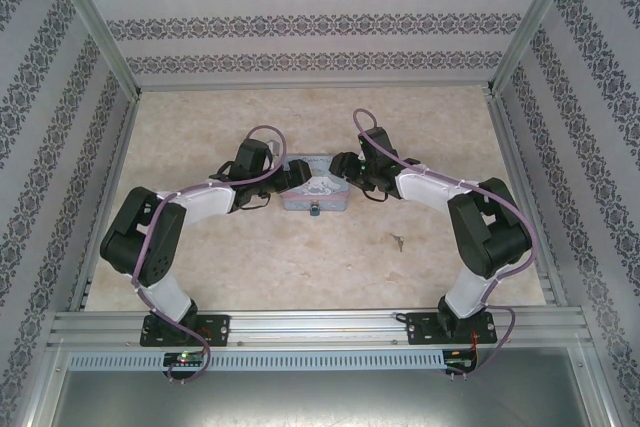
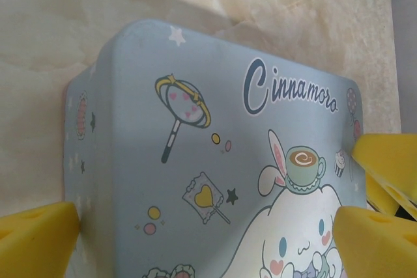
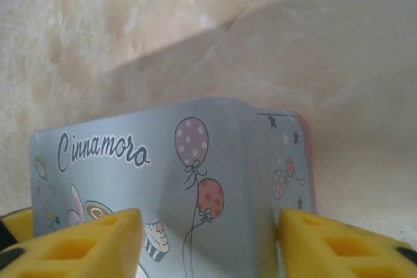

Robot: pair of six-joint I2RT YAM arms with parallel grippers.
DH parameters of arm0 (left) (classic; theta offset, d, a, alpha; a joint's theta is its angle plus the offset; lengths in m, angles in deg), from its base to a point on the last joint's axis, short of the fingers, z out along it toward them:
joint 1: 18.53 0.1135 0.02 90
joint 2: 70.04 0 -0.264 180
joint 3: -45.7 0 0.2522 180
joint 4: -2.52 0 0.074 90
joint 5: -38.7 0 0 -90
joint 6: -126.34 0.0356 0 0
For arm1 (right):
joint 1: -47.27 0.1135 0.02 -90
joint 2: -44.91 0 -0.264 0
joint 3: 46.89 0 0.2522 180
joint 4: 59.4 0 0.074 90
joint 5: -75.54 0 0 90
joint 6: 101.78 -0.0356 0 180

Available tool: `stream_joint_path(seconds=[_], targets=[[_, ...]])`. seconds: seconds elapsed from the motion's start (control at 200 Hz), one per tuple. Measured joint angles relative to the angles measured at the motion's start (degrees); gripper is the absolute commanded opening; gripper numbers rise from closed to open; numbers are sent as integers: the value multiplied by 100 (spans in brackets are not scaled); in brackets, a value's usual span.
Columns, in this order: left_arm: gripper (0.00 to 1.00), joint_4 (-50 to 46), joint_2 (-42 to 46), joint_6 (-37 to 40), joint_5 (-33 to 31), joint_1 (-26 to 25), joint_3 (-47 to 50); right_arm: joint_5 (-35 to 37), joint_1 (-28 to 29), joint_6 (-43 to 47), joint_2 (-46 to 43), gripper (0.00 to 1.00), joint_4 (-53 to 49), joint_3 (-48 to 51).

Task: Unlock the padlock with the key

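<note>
The pale-blue cartoon tin (image 1: 315,190) lies mid-table with both grippers at its ends. The tiny blue-teal padlock (image 1: 313,210) hangs at the middle of the tin's near side. The small dark key (image 1: 399,240) lies loose on the table, to the right of the tin and nearer the arms. My left gripper (image 1: 283,179) (image 2: 208,245) is open over the tin's left end, one yellow fingertip (image 2: 39,239) beside the tin's side wall. My right gripper (image 1: 343,167) (image 3: 208,245) is open over the right end, its fingertips (image 3: 345,245) spread across the lid. Neither holds the key.
The marbled tabletop (image 1: 250,257) is ringed by patterned walls and an aluminium frame (image 1: 320,327) at the near edge. In the left wrist view a yellow fingertip of the other gripper (image 2: 388,157) reaches over the tin's lid (image 2: 215,135) from the right.
</note>
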Motion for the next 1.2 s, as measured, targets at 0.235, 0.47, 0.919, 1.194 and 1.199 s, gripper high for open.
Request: stream_joint_path(seconds=[0.235,0.47,0.919,1.194,1.199], targets=[[100,7,24,0,-92,0,-17,-186,-448,46,-374,98,-79,96],[99,-48,476,55,-343,63,-15,-50,-1073,485,-1377,97,-595,105],[100,-938,1773,192,11,164,61,249,-1145,1808,-2251,75,-2382,1263],[100,-1086,1794,22,282,-15,63,553,-787,1873,-1965,75,-2660,1591],[100,-1086,1794,20,286,-20,63,555,-782,1873,-1961,74,-2660,1596]])
